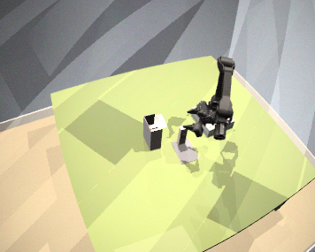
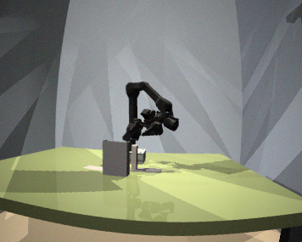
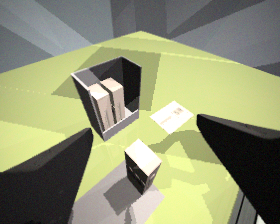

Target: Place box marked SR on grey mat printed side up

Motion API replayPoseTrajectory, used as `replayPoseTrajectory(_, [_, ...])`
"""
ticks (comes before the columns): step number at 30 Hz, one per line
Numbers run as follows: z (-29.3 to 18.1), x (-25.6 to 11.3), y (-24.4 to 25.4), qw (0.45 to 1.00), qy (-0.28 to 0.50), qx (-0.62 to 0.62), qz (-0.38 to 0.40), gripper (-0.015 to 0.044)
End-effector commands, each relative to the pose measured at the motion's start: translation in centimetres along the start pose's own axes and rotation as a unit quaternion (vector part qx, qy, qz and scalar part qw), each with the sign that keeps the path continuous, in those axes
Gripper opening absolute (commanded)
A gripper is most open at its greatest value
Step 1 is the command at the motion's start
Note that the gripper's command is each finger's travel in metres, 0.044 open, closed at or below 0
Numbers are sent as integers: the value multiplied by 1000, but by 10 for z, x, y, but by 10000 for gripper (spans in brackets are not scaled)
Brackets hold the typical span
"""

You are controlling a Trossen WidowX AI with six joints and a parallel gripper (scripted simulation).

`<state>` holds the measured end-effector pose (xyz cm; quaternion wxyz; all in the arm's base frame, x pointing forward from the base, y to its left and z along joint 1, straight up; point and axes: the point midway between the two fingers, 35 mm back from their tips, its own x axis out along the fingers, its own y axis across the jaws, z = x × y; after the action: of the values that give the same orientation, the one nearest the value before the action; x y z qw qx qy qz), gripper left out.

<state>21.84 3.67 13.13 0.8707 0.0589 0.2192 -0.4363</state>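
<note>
two boxes [image 3: 109, 102] in one bin [image 1: 155, 138] [image 2: 115, 158] [image 3: 121, 131]

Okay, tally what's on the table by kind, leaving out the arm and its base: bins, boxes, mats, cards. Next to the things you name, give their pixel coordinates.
Bin [image 1: 155, 139] [image 2: 115, 159] [image 3: 121, 127]: 1
Boxes in the bin [image 3: 101, 107] [image 3: 116, 97]: 2
Box standing on the grey mat [image 1: 182, 137] [image 2: 134, 158] [image 3: 142, 165]: 1
Grey mat [image 1: 187, 154] [image 2: 150, 171] [image 3: 149, 198]: 1
White card [image 2: 96, 168] [image 3: 173, 117]: 1
Total: 6
</note>
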Motion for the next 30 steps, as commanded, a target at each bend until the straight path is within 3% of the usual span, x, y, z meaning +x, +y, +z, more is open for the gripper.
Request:
replayPoseTrajectory(1, [0,0,1,1000,-1,8,-11,440])
replayPoseTrajectory(23, [2,7,10,955,53,219,-192,440])
replayPoseTrajectory(30, [-3,5,14,952,53,226,-198,440])
